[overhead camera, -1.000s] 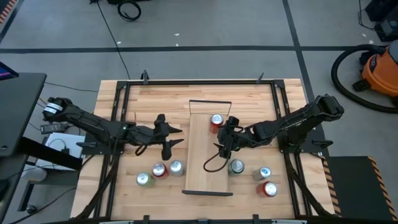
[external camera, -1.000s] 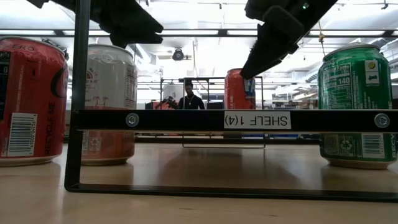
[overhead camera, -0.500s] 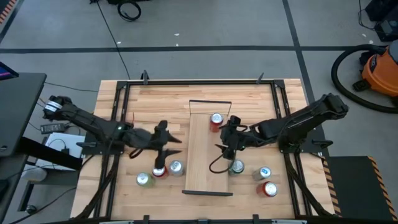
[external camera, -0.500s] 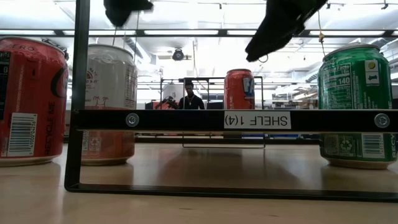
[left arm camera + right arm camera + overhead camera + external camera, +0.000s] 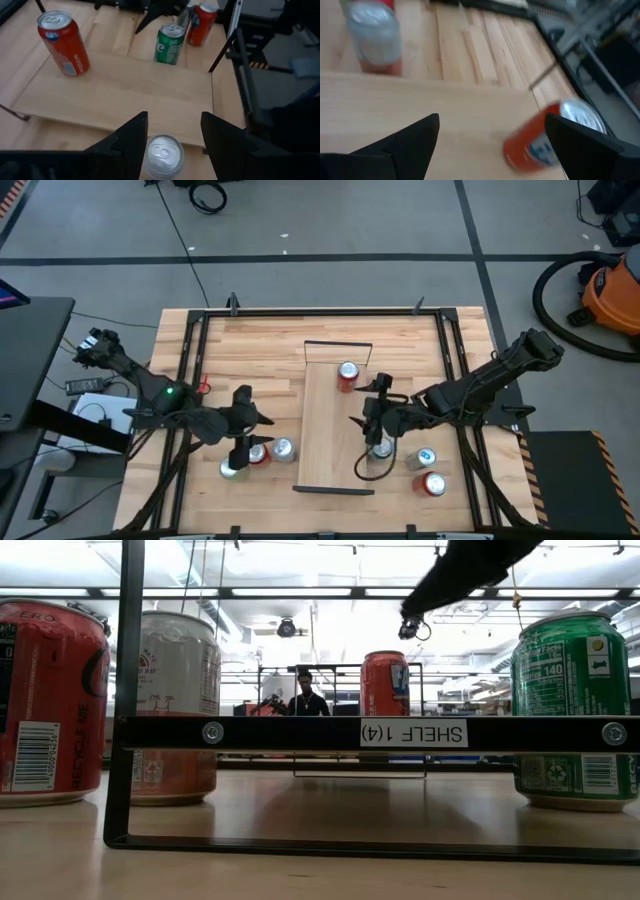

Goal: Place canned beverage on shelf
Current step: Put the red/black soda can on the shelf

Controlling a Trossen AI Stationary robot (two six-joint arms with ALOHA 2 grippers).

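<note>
Shelf (image 5: 325,435) is a long narrow light-wood plank lying along the middle of the slatted desk (image 5: 260,345), thin black rails at both short ends; the near rail carries a label reading "SHELF 1 (4)" upside down in the low view. One red can (image 5: 347,375) stands upright on the shelf near its far end, silver top, blue-and-white patch on the side.

Left pincer (image 5: 243,448) hangs over the can cluster left of the shelf, fingers (image 5: 131,137) spread, released, straddling a silver-topped can (image 5: 163,155) with nothing gripped. A green can (image 5: 232,470) and another can (image 5: 283,448) sit in that cluster, off the shelf.

Right pincer (image 5: 379,430) is at the shelf's right edge above a green can (image 5: 380,448), fingers (image 5: 415,135) wide apart, released. Two more cans (image 5: 424,459) (image 5: 433,483) stand further right on the desk.
</note>
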